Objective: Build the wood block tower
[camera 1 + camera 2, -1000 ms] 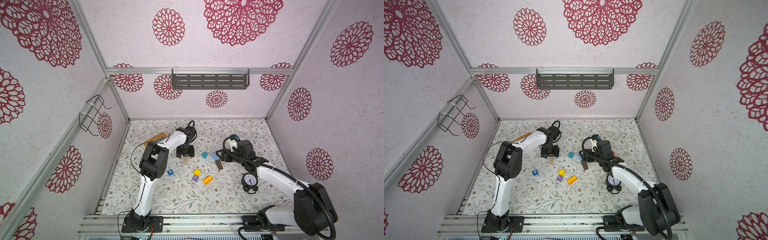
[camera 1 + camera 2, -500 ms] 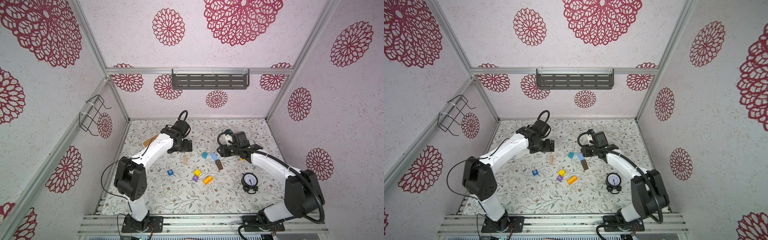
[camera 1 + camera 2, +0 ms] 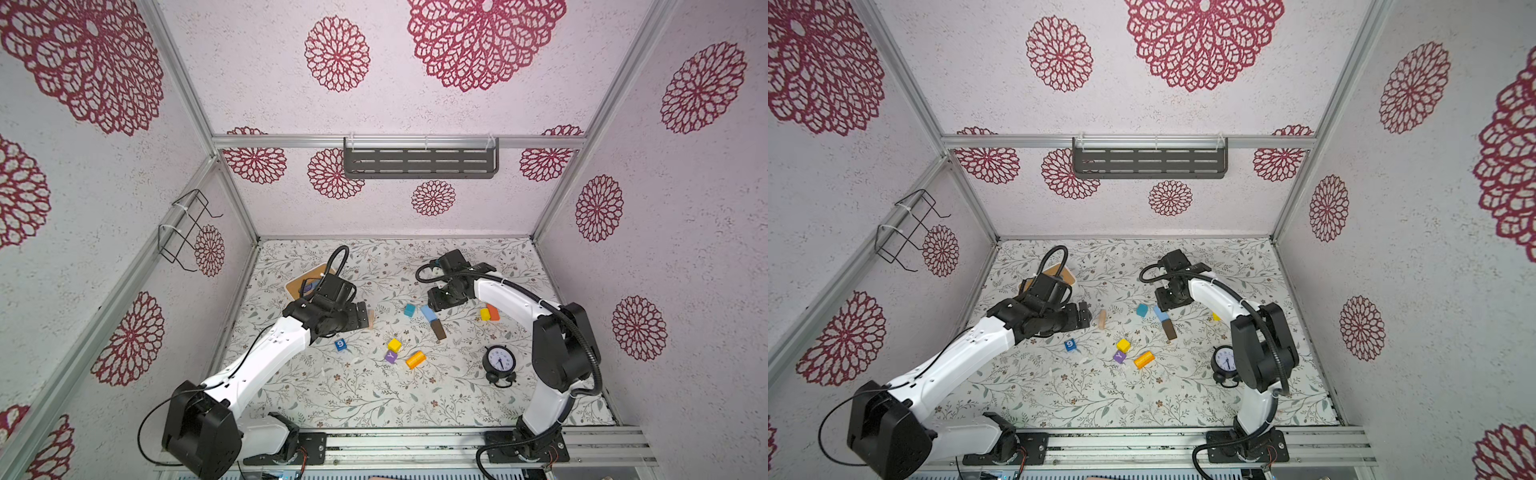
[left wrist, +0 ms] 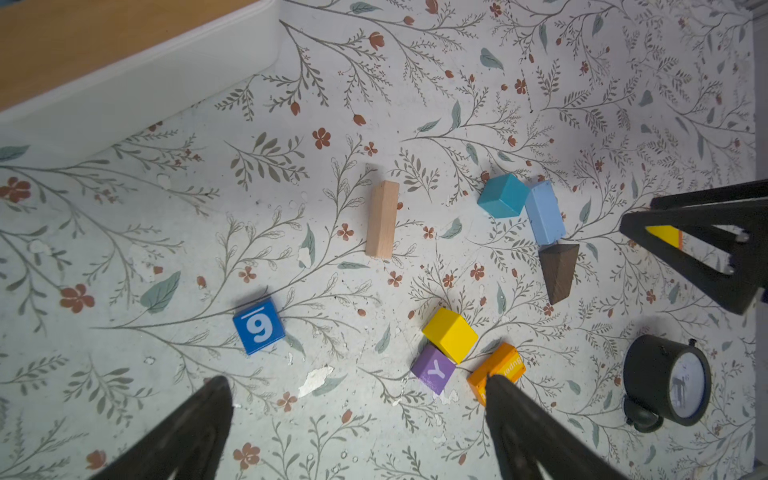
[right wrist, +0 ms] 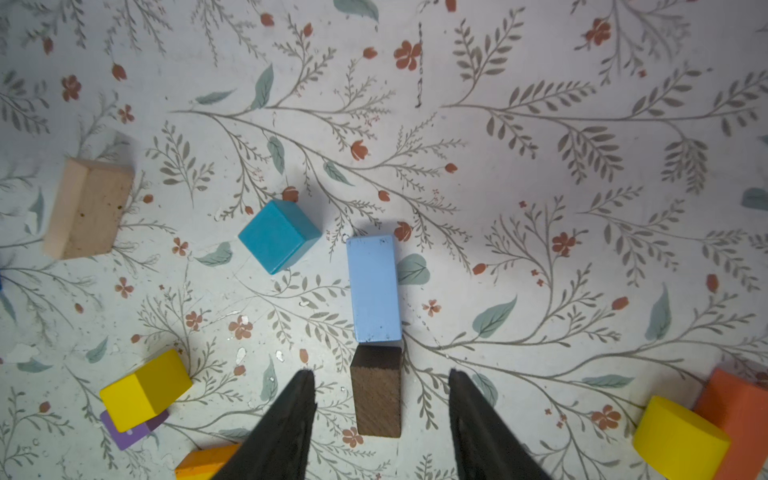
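crimson-flowered walls (image 3: 415,104), floral tabletop (image 3: 353,395), scattered blocks (image 3: 394,345)

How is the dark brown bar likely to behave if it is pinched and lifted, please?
The dark brown bar looks like solid wood with flat faces, so it should stay stiff and not roll. Its end seems to touch the light blue bar, so a lengthwise push would probably shove that too.

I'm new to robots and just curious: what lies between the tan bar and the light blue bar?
The teal cube sits between the tan bar and the light blue bar, nearer the blue one; the right wrist view shows it clearly.
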Motion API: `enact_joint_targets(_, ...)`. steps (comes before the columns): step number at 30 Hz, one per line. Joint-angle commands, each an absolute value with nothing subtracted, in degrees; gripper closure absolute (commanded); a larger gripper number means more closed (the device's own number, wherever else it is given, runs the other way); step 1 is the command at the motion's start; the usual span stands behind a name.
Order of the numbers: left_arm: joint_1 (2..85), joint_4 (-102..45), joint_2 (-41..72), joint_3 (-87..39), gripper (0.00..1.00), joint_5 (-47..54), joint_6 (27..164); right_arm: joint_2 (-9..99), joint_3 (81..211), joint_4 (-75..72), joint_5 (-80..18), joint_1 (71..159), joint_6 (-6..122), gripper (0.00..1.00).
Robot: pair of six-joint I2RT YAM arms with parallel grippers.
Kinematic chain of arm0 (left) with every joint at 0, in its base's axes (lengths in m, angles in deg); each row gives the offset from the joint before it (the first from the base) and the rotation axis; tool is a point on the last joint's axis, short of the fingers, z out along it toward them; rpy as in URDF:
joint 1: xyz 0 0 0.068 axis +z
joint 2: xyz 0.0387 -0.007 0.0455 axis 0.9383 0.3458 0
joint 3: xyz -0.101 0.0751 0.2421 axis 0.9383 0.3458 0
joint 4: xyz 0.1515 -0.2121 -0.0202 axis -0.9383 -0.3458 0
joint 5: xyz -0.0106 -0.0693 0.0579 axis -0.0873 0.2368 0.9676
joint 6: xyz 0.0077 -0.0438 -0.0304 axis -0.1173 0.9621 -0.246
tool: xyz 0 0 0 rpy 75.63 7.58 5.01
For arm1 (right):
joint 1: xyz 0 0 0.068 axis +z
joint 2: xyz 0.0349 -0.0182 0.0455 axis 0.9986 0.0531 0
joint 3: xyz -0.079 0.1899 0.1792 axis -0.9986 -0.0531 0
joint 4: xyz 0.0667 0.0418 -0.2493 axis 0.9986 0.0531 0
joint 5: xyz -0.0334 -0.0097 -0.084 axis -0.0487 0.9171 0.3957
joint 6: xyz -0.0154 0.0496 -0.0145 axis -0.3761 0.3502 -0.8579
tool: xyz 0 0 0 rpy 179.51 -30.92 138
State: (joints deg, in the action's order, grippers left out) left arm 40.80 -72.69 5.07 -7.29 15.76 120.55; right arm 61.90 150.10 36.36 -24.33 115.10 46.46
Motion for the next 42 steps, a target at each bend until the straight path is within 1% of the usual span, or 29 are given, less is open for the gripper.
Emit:
enact_joint_targets(1, 40.8, -65.4, -0.3, -2.3, 0.03, 16.8, 122.3, 63.8, 152.5, 39.9, -22.4, 116.1, 45.4, 0.45)
enact_joint_targets(5, 40.7, -63.7, -5.9, 1.7, 0.03, 17.3, 121.9, 65.9, 153.0, 39.3, -22.3, 117.0, 45.4, 0.44)
enact_joint_targets(9, 40.7, -62.6, -9.0, 3.8, 0.03, 16.5, 121.8, 68.0, 154.4, 38.8, -21.8, 117.6, 45.6, 0.44)
enact_joint_targets(17, 40.7, -64.6, -7.4, 3.1, 0.02, 15.4, 122.1, 71.2, 156.0, 39.3, -21.0, 117.6, 46.0, 0.45)
enact_joint_targets(25, 40.7, -63.7, -6.2, 2.9, 0.03, 16.2, 122.9, 71.8, 155.3, 38.7, -20.4, 117.5, 45.0, 0.49)
enact_joint_targets(31, 40.7, -61.7, -5.8, 3.9, 0.03, 15.4, 123.1, 72.8, 155.4, 38.6, -20.1, 117.5, 44.7, 0.55)
enact_joint_targets(38, 40.7, -61.3, -6.3, 4.0, 0.03, 15.1, 122.8, 73.9, 155.4, 38.4, -19.9, 117.5, 44.5, 0.58)
enact_joint_targets(42, 40.8, -61.1, -6.6, 3.9, 0.03, 15.3, 122.8, 74.0, 155.7, 38.2, -20.0, 117.5, 44.6, 0.62)
